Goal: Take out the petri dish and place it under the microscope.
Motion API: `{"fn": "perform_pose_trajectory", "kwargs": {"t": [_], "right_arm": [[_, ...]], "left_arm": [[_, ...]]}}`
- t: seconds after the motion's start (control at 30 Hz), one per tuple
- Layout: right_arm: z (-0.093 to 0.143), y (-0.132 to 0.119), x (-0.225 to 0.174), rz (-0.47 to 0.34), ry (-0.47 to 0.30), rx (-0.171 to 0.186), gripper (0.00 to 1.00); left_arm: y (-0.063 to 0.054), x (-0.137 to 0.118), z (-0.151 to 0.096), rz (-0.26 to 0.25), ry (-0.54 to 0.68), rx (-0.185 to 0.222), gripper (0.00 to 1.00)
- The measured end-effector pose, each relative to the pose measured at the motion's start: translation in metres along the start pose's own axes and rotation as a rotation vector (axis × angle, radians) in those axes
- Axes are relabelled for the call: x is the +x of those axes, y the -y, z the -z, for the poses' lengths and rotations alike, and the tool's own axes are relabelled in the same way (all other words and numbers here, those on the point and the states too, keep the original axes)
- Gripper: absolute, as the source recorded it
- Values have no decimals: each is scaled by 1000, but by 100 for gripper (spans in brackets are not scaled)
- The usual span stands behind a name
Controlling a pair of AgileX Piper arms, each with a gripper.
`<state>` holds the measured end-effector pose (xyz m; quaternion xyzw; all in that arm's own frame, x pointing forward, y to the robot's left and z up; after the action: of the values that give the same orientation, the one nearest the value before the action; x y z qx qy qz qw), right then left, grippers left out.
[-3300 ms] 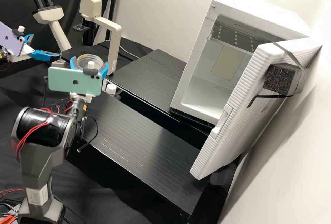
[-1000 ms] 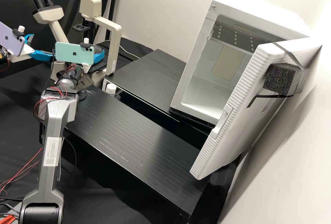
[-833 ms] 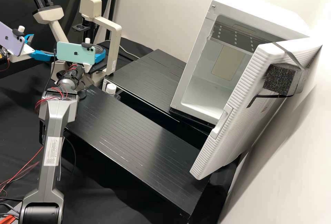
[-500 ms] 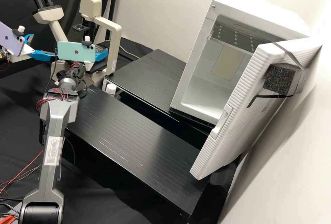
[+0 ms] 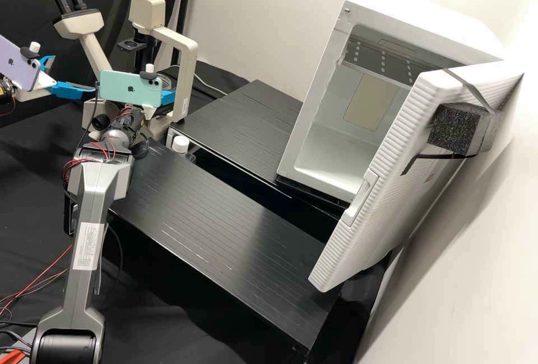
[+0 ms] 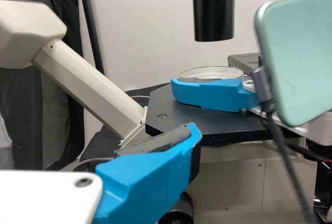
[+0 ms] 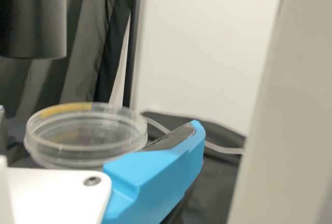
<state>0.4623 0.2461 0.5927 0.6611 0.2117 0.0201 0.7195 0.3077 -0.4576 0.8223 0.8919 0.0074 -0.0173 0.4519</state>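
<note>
Petri dish [image 7: 85, 149]: one, round and shallow, clear and colourless, with ringed walls and a yellow band along part of the rim. Level, in the upper left of the high view, over the black stage [image 6: 161, 124] of the cream microscope [image 5: 188, 72], beneath a black cylinder [image 6: 213, 11]. Whether its base touches the stage, cannot be told.

Right gripper [image 5: 167, 98]: blue-fingered, upper left of the high view, partly behind a mint-green phone [image 5: 130, 89]; its fingers stand apart around the dish, with a gap showing beside it.

Left gripper [image 5: 74, 74]: same pattern, near the frame's left edge; fingers spread, nothing between them, apart from the dish.
</note>
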Motion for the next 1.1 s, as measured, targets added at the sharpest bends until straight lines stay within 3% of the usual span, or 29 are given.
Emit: {"fn": "perform_pose_trajectory", "kwargs": {"t": [0.1,0.37,0.57,0.93,1.1], "right_arm": [[4,-5,-11,1,-32,24,100],[5,-9,-37,17,-71,26,100],[8,-18,-48,-37,-103,40,100],[6,-16,-56,-48,-104,30,100],[14,-17,-71,-90,-110,-13,100]], "left_arm": [[0,0,0,0,0,0,100],[0,0,0,0,0,0,100],[0,0,0,0,0,0,100],[0,0,0,0,0,0,100],[0,0,0,0,0,0,100]]}}
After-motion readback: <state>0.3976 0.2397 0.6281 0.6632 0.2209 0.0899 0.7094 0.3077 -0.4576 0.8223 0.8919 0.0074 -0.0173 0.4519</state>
